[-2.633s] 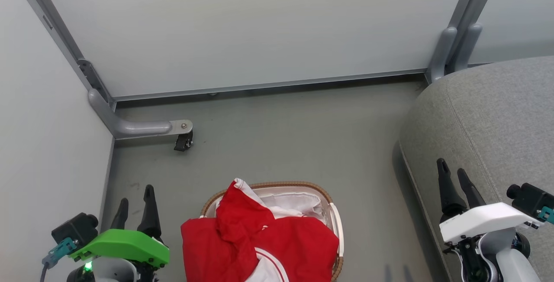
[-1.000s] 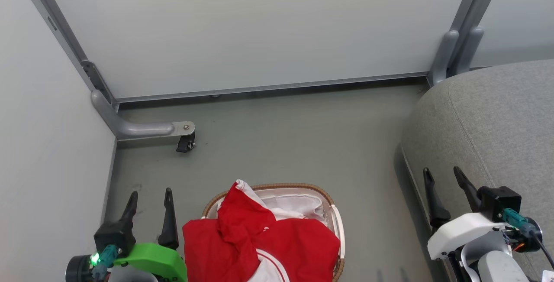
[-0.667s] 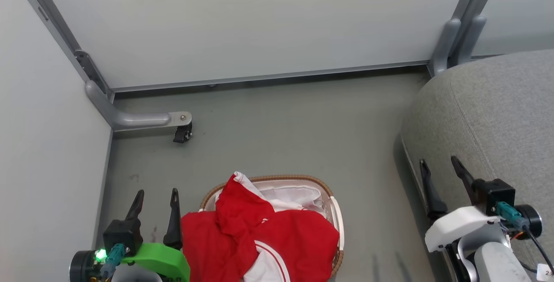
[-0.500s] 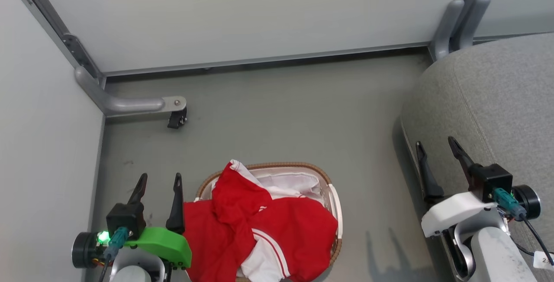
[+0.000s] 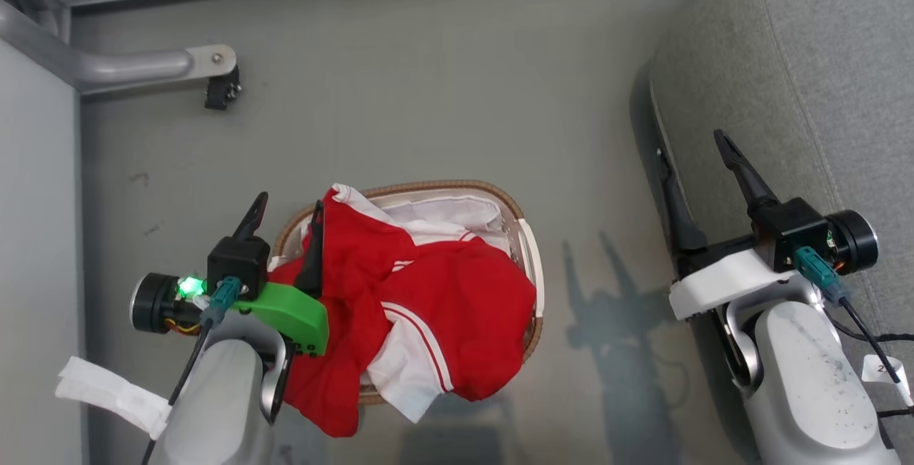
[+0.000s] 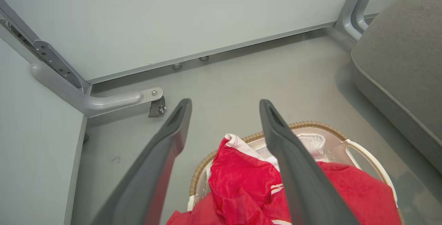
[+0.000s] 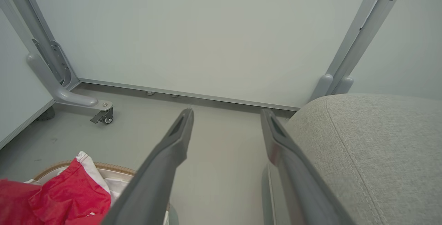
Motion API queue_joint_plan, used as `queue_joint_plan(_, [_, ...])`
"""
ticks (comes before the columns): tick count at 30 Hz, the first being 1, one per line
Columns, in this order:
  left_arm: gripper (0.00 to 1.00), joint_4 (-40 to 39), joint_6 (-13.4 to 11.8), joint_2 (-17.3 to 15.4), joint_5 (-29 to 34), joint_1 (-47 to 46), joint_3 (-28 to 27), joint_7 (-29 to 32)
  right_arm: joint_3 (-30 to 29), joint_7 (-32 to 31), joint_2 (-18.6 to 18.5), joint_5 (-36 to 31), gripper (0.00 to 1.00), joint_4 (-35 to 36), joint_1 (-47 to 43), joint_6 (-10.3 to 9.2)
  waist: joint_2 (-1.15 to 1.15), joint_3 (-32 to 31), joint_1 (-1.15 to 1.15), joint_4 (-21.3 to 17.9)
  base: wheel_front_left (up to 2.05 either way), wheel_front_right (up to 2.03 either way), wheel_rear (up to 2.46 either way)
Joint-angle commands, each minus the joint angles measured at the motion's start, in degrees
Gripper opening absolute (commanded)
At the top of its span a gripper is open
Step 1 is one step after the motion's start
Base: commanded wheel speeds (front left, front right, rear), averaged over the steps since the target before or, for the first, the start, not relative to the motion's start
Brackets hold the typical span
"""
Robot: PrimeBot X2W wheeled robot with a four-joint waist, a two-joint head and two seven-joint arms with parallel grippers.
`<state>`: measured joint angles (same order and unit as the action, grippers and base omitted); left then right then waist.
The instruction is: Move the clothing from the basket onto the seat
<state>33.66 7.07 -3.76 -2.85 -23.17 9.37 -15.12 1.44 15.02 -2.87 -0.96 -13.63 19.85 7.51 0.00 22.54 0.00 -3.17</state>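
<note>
The clothing (image 5: 457, 301) is a heap of bright red fabric with a white, red-striped sleeve, spilling over the near rim of the white basket (image 5: 443, 185) on the floor. My left gripper (image 5: 289, 202) is open at the basket's left edge, and its right finger overlaps the red fabric. In the left wrist view the left gripper (image 6: 225, 101) points past the clothing (image 6: 241, 183) and the basket's brown rim (image 6: 310, 125). My right gripper (image 5: 689, 145) is open over the left edge of the grey seat (image 5: 821, 58). The right wrist view shows the right gripper (image 7: 227, 111) empty beside the seat (image 7: 362, 142).
Pale partition panels close off the back and left. A grey metal foot with a small caster (image 5: 214, 90) juts onto the floor at the upper left. A white strip (image 5: 107, 393) hangs by my left forearm. Bare grey floor lies between basket and seat.
The head camera has tipped down, so the whole picture slid upward. My left gripper has come in against the basket's left side, over the red fabric. Both grippers remain open.
</note>
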Motion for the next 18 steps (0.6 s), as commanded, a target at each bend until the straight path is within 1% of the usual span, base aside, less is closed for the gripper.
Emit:
queue_joint_plan(1, [1.0, 0.5, 0.2, -0.8, 0.6, -1.8, -0.1, -0.1, 0.6, 0.2, -0.1, 0.2, 1.0, 0.5, 1.2, -0.04, 0.0, 7.9, 0.0, -4.1, 0.0, 0.0, 0.0])
queue_joint_plan(11, [1.0, 7.4, 0.3, -2.9, 3.1, -9.0, 3.4, -0.1, 3.0, 0.2, -0.1, 2.6, 1.0, 3.3, 3.8, -0.05, 0.0, 17.1, 0.0, -7.5, 0.0, 0.0, 0.0])
queue_joint_plan(18, [1.0, 13.9, -0.1, -4.7, 5.0, -13.2, 5.8, -0.1, 3.5, 0.2, -0.1, 3.3, 1.0, 4.1, 4.6, -0.05, 0.0, 21.6, 0.0, -8.9, 0.0, 0.0, 0.0])
